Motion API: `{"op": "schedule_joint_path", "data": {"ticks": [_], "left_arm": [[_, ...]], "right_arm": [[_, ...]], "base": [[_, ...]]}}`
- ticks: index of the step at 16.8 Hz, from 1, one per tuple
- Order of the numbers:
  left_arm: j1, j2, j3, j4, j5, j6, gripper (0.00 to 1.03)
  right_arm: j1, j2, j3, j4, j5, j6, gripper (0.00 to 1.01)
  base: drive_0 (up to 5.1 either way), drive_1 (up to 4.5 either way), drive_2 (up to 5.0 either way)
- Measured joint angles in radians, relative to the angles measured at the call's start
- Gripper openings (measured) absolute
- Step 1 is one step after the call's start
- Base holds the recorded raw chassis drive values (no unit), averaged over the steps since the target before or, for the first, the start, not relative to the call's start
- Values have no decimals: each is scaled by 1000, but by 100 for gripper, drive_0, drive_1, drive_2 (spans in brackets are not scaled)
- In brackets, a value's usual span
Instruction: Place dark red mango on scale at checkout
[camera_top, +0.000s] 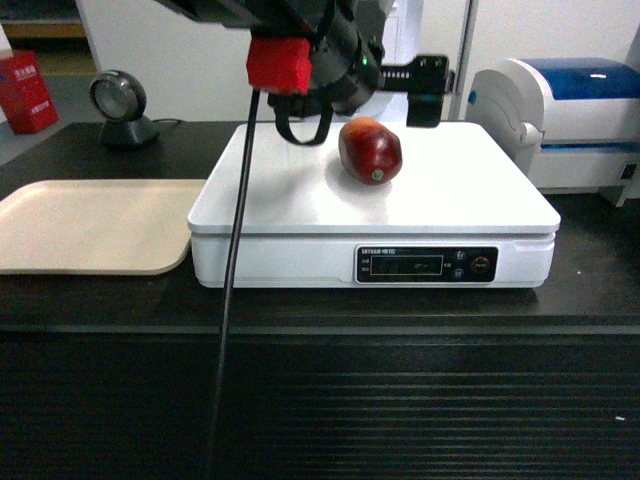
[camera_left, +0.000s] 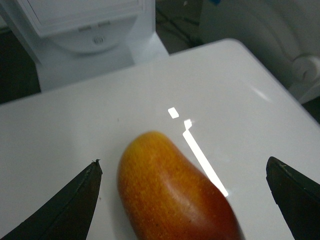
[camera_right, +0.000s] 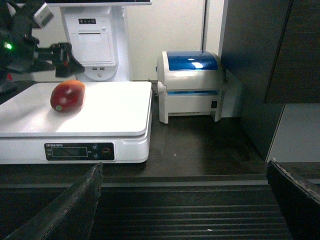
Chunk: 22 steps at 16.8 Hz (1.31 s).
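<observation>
Looks like a shop checkout (camera_top: 320, 400): weighing scale (camera_top: 300, 215) center frame, barcode scanner (camera_top: 120, 105) upper left, label printer (camera_top: 565, 105) upper right.

**Little legible print on the counter**

The flat white rectangular scale (camera_top: 400, 200) carries a black front display strip (camera_top: 426, 264) with a small line of pale lettering at its upper left, too blurred to read. The red box (camera_top: 26, 92) at the far left shows a few pale characters, also unreadable. No number shows on the display, and nothing else bears legible text.
</observation>
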Motion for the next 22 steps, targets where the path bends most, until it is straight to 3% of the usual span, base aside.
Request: {"op": "schedule_joint_path", "data": {"ticks": [3, 5, 7, 9, 12, 13, 14, 17, 20, 22], "left_arm": [[1, -120, -87, 85, 16, 15, 98], [3, -220, -217, 210, 76, 14, 98], [22, -335, -351, 326, 97, 10, 98], [74, -455, -486, 442, 80, 40, 98], [185, -565, -630, 463, 47, 37, 98], [208, -600, -705, 552, -37, 35, 92], [239, -684, -833, 632, -117, 36, 79], [383, -990, -1186, 721, -45, 36, 43], [391, -1091, -1405, 776, -2, 37, 8], [393, -1107, -1430, 779, 0, 37, 3]], "right_arm": [[0, 0, 0, 0, 0, 0, 98], [0, 0, 0, 0, 0, 0, 98], [0, 0, 0, 0, 0, 0, 98], [0, 0, 0, 0, 0, 0, 98], [0, 0, 0, 0, 0, 0, 98], [0, 0, 0, 0, 0, 0, 98], [0, 0, 0, 0, 0, 0, 98], [0, 0, 0, 0, 0, 0, 98], [0, 0, 0, 0, 0, 0, 98], [0, 0, 0, 0, 0, 0, 98]], "base": [[0, 0, 0], [0, 0, 0], [0, 0, 0], [0, 0, 0], [0, 0, 0], [0, 0, 0], [0, 0, 0], [0, 0, 0], [0, 0, 0], [0, 0, 0]]}}
